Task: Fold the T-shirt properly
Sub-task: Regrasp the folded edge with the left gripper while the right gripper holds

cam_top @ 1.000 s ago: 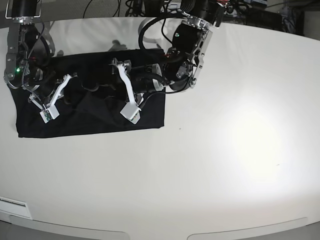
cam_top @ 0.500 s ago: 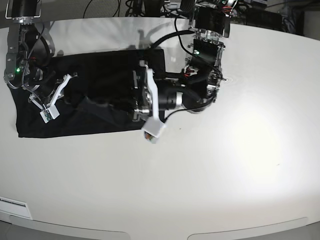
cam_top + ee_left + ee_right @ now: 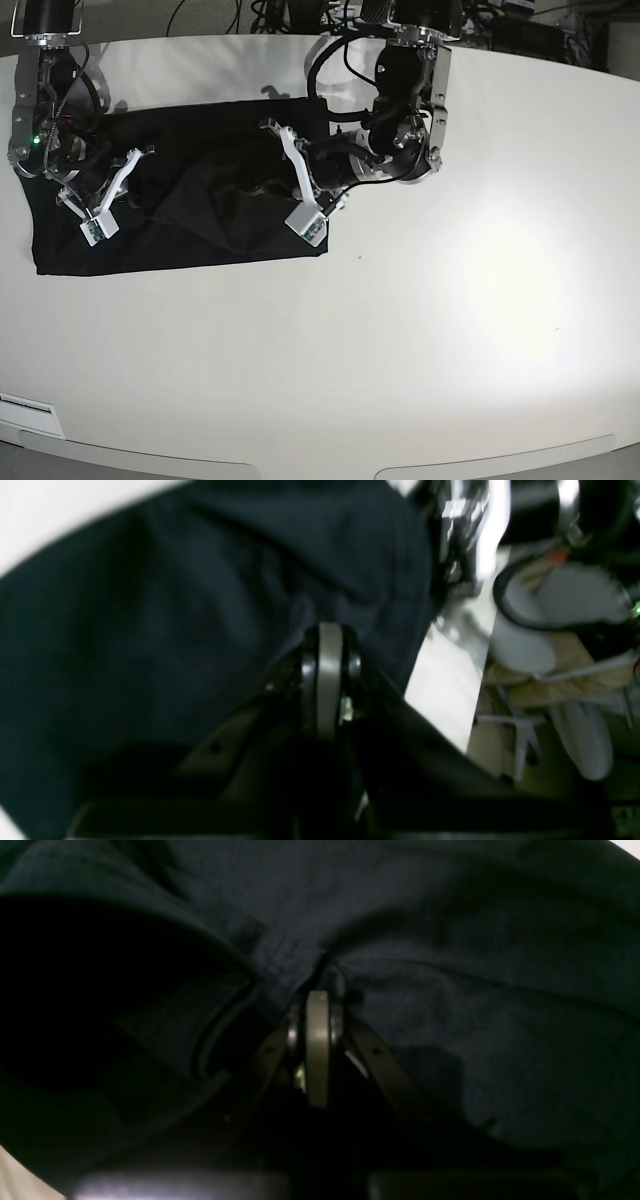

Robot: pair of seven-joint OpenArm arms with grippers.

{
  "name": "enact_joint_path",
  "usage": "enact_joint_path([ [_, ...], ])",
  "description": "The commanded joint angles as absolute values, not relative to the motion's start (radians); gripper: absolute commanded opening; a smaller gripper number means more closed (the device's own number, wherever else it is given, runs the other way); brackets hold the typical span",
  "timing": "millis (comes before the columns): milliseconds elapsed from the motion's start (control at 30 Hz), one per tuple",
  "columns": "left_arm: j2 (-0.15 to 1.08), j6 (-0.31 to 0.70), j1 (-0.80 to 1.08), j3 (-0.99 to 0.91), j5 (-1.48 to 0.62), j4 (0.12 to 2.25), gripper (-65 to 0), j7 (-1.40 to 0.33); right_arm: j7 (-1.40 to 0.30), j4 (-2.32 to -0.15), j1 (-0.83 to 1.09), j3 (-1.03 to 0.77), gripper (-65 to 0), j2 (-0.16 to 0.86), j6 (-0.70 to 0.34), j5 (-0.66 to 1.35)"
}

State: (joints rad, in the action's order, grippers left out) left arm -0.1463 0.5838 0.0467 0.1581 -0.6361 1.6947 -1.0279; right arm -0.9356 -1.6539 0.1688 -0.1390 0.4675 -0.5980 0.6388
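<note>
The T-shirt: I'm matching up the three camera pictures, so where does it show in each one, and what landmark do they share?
Base view: the T-shirt lies flat at upper left of the white table.
Left wrist view: it fills the left and centre; the left gripper is shut on its edge.
Right wrist view: it fills nearly the whole picture, bunched where the right gripper pinches it.
Shared landmark: the white table, though only a sliver shows in the right wrist view.

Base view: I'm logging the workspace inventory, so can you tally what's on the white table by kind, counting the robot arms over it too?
Black T-shirt: 1
Robot arms over the table: 2, the left claw and the right claw, both shut on the T-shirt
White table: 1
Total: 4
</note>
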Motion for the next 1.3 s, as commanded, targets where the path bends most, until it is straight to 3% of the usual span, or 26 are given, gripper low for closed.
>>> enact_joint_path([
  [0, -0.157, 0.584, 0.051, 0.183, -0.653, 1.712, -65.0, -1.009, -0.962, -1.66, 0.168, -0.141, -65.0, 0.48, -0.599, 0.625],
  [167, -0.157, 0.579, 0.106, 0.311, -0.675, 1.712, -65.0, -0.984, -0.962, -1.66, 0.168, -0.141, -65.0, 0.48, -0.599, 0.625],
  [300, -0.157, 0.698, 0.093, 0.424, -0.868, 1.713, -65.0, -0.958, -0.962, -1.66, 0.168, -0.141, -65.0, 0.48, -0.599, 0.625],
  [467, -0.157, 0.698, 0.0, 0.474, -1.017, 1.746, -65.0, -0.951, -0.963, -1.66, 0.169, -0.141, -65.0, 0.48, -0.599, 0.625],
  [600, -0.157, 0.677, -0.041, 0.39, -0.799, 1.844, -65.0, -0.937, -0.966, -1.66, 0.169, -0.141, -65.0, 0.48, -0.599, 0.625],
  [733, -0.157, 0.458, -0.042, 0.332, -0.442, 1.813, -65.0, -0.821, -0.966, -1.66, 0.168, -0.141, -65.0, 0.48, -0.599, 0.625],
  [833, -0.157, 0.479, -0.042, 0.334, -0.297, 1.695, -65.0, -0.811, -0.966, -1.66, 0.168, -0.141, -65.0, 0.48, -0.599, 0.626],
  [1067, -0.112, 0.449, -0.043, 0.332, -0.181, 1.466, -65.0, -0.701, -0.966, -1.673, 0.152, -0.146, -65.0, 0.483, -0.627, 0.649],
  [1200, -0.043, 0.447, -0.042, 0.332, -0.156, 1.438, -65.0, -0.689, -0.966, -1.739, 0.107, -0.19, -64.9, 0.483, -0.625, 0.709],
  [1267, -0.01, 0.447, -0.045, 0.332, -0.158, 1.438, -65.0, -0.695, -0.966, -1.787, 0.072, -0.237, -57.7, 0.483, -0.624, 0.719],
])
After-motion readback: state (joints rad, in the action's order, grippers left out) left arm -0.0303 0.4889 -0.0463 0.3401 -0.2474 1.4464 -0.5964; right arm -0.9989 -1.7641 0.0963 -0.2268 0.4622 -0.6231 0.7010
